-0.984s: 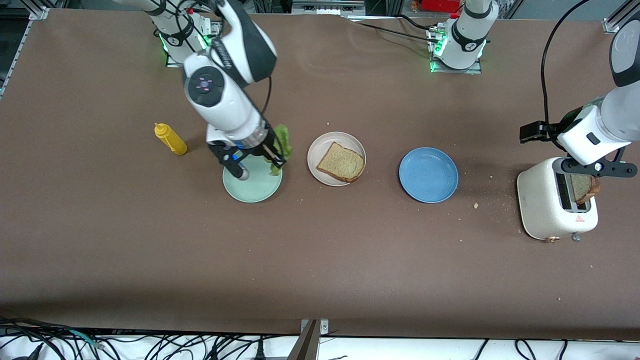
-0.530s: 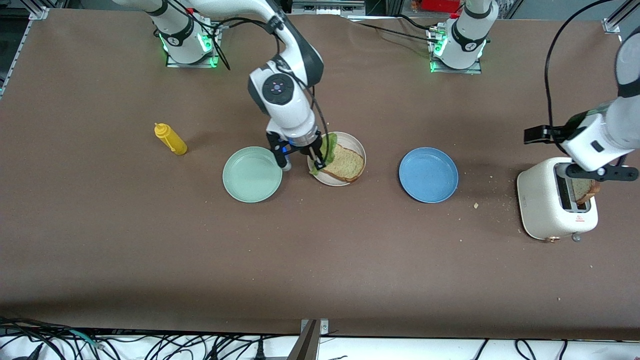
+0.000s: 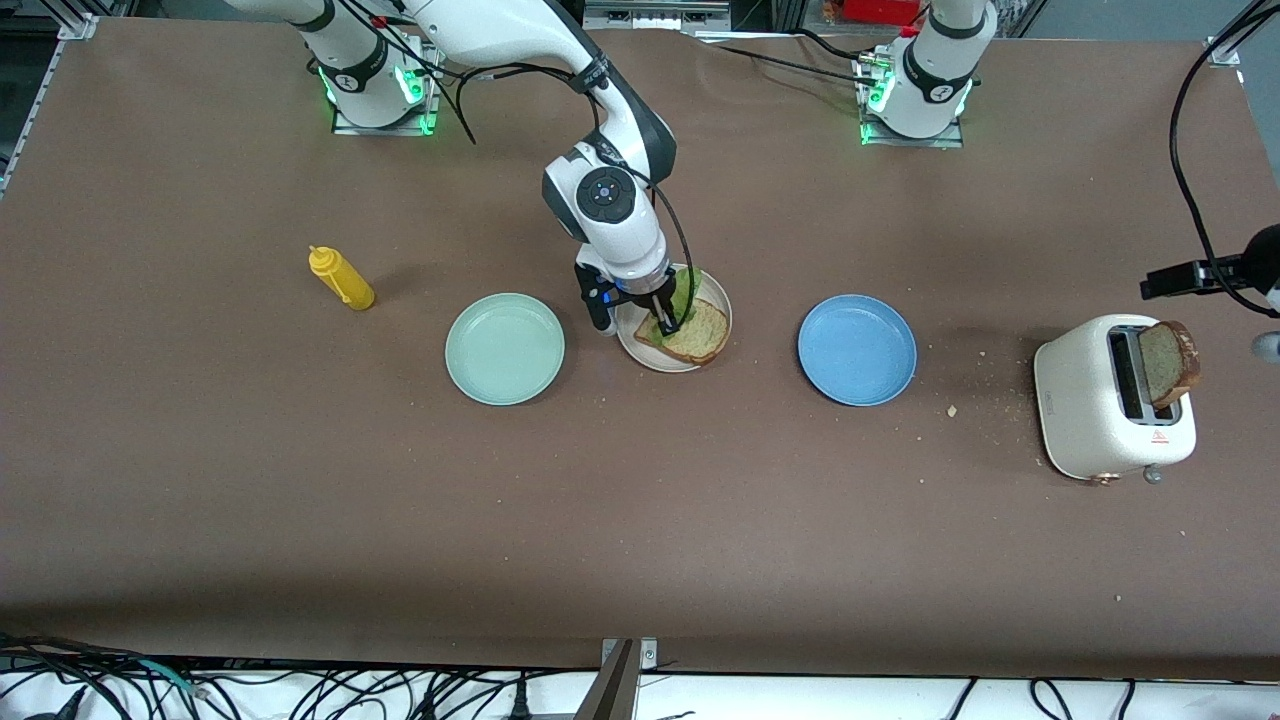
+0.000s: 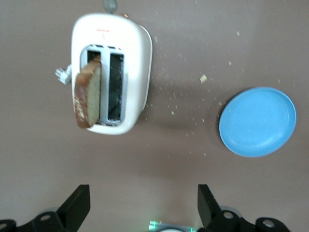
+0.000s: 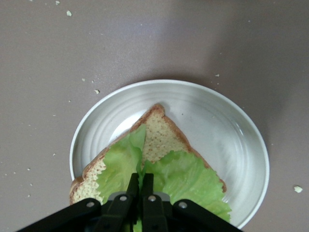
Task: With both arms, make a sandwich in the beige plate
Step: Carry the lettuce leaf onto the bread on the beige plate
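Laying lettuce [image 5: 164, 179] on the bread slice [image 3: 690, 332] in the beige plate [image 3: 640, 355] is the step in hand. Right gripper [image 3: 662, 322] sits low over that plate, fingers pinched shut on the leaf's edge; in the right wrist view the leaf spreads across most of the slice, one corner of bread bare. Plate stands mid-table between the green plate [image 3: 505, 348] and the blue plate [image 3: 857, 349], green one toward the right arm's end.

To do it well, judged from here: lower until the leaf rests flat, open the fingers fully, then lift straight up so the leaf doesn't drag off or flip. Keep it centred so no ruffle hangs past the crust. Risk is the leaf sticking to a finger.

Left gripper [image 4: 142, 208] is up over the table near the toaster [image 3: 1090, 400], fingers spread wide, holding nothing. Second bread slice [image 3: 1165, 362] stands in the toaster's slot, leaning out, at the left arm's end of the table. It looks like the next pick; grip needs the crust edge, pulled upward. Mustard bottle [image 3: 342, 278] untouched near the right arm's end.
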Controlling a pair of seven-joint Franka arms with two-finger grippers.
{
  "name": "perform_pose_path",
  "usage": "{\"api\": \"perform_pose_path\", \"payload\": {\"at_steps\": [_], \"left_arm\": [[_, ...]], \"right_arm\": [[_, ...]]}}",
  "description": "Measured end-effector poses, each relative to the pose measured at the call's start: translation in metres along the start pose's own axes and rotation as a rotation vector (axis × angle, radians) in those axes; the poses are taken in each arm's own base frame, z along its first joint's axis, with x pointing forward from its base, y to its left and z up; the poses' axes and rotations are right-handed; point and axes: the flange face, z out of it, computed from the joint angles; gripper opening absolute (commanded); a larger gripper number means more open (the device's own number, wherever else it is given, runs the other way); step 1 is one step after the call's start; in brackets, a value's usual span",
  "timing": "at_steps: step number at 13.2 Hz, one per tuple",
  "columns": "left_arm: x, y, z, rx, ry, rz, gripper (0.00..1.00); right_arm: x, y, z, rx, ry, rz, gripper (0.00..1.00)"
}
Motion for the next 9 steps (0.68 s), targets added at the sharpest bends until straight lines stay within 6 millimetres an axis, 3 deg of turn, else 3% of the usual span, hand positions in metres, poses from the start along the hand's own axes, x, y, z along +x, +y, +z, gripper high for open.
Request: {"api": "perform_pose_path", "payload": {"at_steps": [1, 2, 4, 6, 7, 9], "left_arm": [[0.007, -0.014, 0.007, -0.005, 0.014, -0.009, 0.92], [0.012, -0.031, 0.017, -0.01, 0.016, 0.009, 0.92], [0.022, -0.061, 0.042, 0.026, -0.018, 0.076, 0.89], [0.037, -0.072, 0.069, 0.042, -0.045, 0.106, 0.89], [0.048, -0.072, 0.083, 0.041, -0.038, 0.117, 0.89], [0.066, -0.072, 0.113, 0.068, -0.021, 0.134, 0.85]], "right_arm": [[-0.001, -0.001, -0.001, 0.003, -0.002, 0.0, 0.86], [-0.002, -0.003, -0.004, 0.008, -0.005, -0.001, 0.99], [-0.005, -0.008, -0.012, 0.024, -0.013, -0.002, 0.99], [-0.005, -0.019, -0.034, 0.055, -0.026, 0.001, 0.99], [0.002, -0.027, -0.052, 0.061, -0.024, 0.0, 0.99], [0.037, -0.046, -0.101, 0.036, -0.005, -0.033, 0.99]]}}
